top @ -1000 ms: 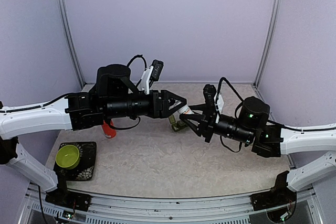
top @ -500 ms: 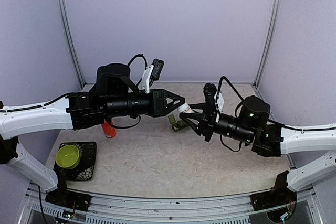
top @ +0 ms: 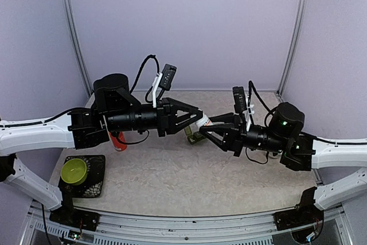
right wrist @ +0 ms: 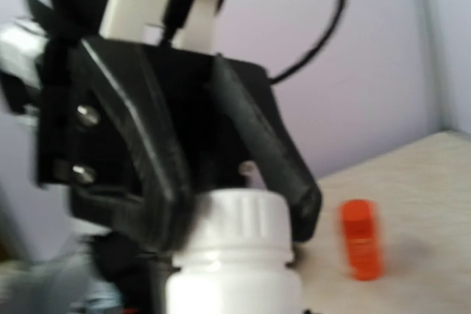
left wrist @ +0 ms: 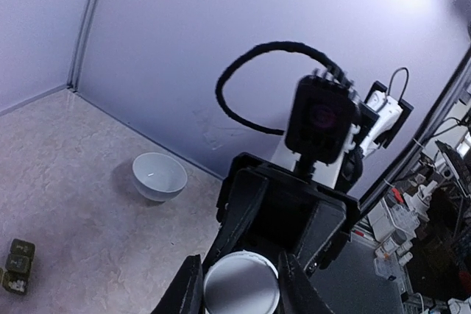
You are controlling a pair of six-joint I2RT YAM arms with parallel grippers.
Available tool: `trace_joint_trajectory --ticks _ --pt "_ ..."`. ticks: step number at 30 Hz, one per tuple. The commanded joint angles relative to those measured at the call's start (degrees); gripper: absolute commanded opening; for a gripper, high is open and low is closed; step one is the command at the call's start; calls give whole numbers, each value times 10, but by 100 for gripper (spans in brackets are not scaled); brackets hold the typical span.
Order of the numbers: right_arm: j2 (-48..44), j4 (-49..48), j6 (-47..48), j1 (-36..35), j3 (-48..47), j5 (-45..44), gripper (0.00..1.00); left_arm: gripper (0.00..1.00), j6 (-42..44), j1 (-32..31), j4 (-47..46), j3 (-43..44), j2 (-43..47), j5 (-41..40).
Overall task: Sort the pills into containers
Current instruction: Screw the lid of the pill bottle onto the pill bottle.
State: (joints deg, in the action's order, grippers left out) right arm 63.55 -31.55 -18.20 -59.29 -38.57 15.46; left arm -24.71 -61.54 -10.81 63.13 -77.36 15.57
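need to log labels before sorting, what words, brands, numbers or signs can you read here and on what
No text can be read in any view.
orange bottle: possible label band, too blurred to read.
white bottle: no print visible.
green pill box: too small to tell.

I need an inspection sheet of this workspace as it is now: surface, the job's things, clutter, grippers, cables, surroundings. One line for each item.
Surface: beige mottled table; no spill seen.
Job's things: dark green pill box on the table; pills: nothing seen.
Clutter: white bowl; orange-red bottle; lime-green bowl on a black tray.
Grippers: left gripper shut on the cap of the white bottle; right gripper shut on its body, above the table.
Cables: black cable loop over the left wrist; another loop over the right wrist.
Surroundings: lavender walls; metal corner posts.
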Motion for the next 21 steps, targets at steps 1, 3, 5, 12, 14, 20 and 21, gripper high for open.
trace_joint_trajectory --ticks 1,3,5,12,14,20,21 --pt "-19 -98 -149 37 10 133 0 20 67 -4 -40 -24 24 86" --pt "-14 -136 -195 49 14 171 0 23 79 -7 -42 -26 30 100" --pt "-6 -165 -232 55 16 206 0 26 87 -9 -42 -27 35 106" --pt "-5 -120 -201 57 7 172 0 59 60 -4 -48 -35 51 39" --pt "-11 -90 -166 55 6 135 0 78 24 -1 -69 -47 57 11" --pt "-7 -38 -75 38 -12 53 0 99 -66 -3 -132 -65 55 -41" --pt "-1 -32 -56 32 -17 43 0 99 -74 -3 -131 -60 50 -44"
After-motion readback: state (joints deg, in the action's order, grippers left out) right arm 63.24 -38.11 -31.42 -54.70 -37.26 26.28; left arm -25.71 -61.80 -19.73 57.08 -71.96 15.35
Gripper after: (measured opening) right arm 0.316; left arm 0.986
